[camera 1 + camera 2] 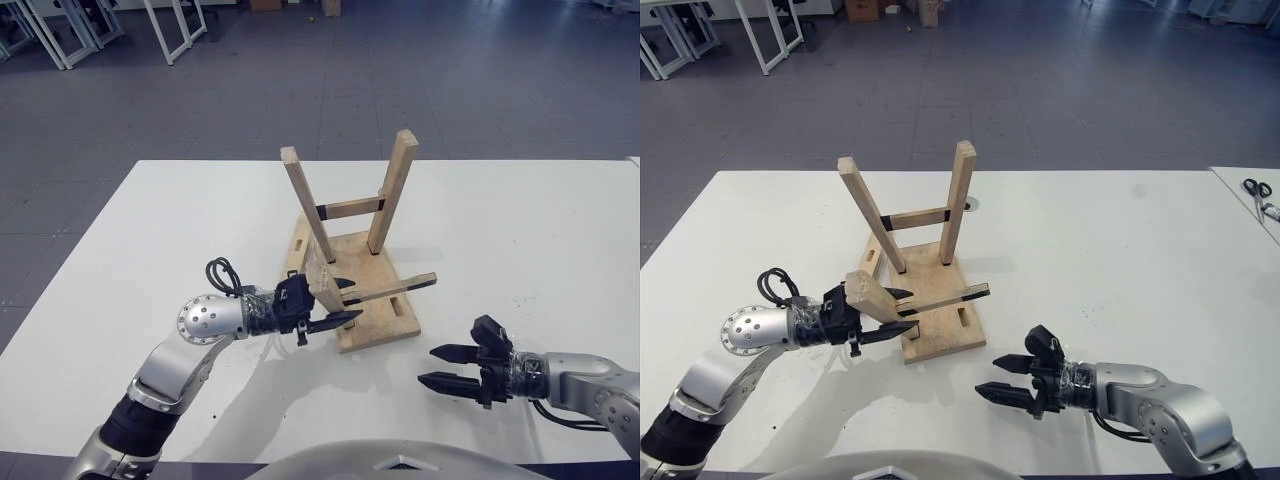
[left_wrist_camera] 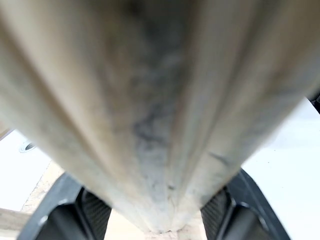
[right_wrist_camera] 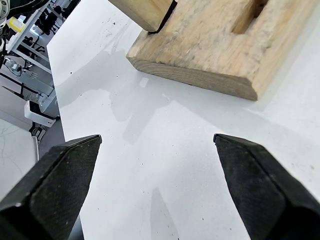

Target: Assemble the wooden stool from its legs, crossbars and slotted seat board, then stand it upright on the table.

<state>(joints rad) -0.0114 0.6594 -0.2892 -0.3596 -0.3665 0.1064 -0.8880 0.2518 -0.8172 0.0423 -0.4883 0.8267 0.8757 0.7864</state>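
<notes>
The slotted seat board (image 1: pixel 385 325) lies flat on the white table (image 1: pixel 520 230). Two legs (image 1: pixel 305 200) (image 1: pixel 393 190) stand upright in its far slots, joined by a crossbar (image 1: pixel 350 208). My left gripper (image 1: pixel 337 302) is shut on a third leg (image 1: pixel 868 292) at the board's near left corner. A thin crossbar (image 1: pixel 398 290) sticks out of that leg to the right, over the board. In the left wrist view this leg (image 2: pixel 155 100) runs between the dark fingers (image 2: pixel 82 212). My right gripper (image 1: pixel 440 367) hovers open just right of the board's near corner (image 3: pixel 210 55), holding nothing.
Scissors (image 1: pixel 1257 190) lie at the table's far right edge. A small hole (image 1: pixel 972 205) is in the tabletop behind the stool. White frames (image 1: pixel 60 30) stand on the floor beyond the table. Bare tabletop lies to the right and far left.
</notes>
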